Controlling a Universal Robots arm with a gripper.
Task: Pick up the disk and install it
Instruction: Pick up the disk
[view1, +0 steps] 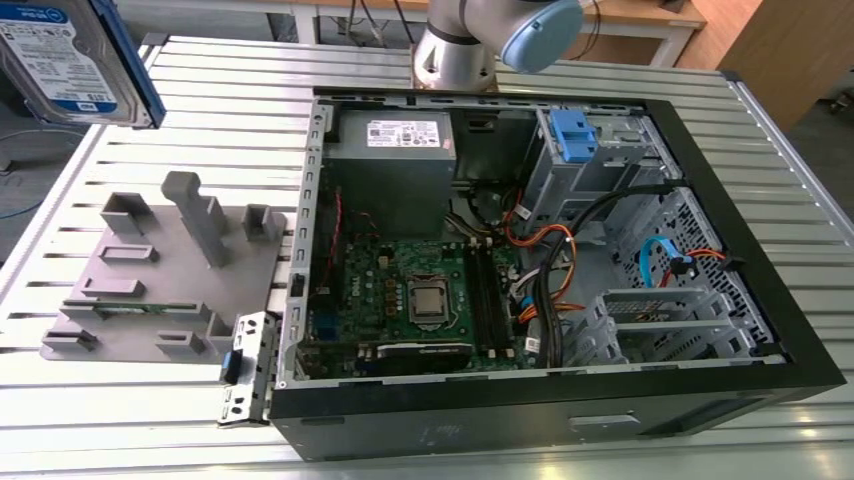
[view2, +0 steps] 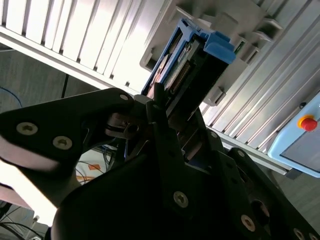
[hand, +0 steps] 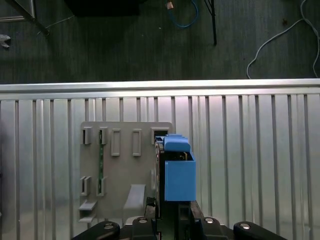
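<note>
The gripper (view2: 175, 107) clamps the disk (view2: 200, 55), its long axis pointing straight out, well apart from the computer case (view1: 561, 400).

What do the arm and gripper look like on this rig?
The arm is a silver-grey metal tube with a rounded pale blue joint cap. The gripper is matte black, built of flat angular links fastened with small silver screws.
</note>
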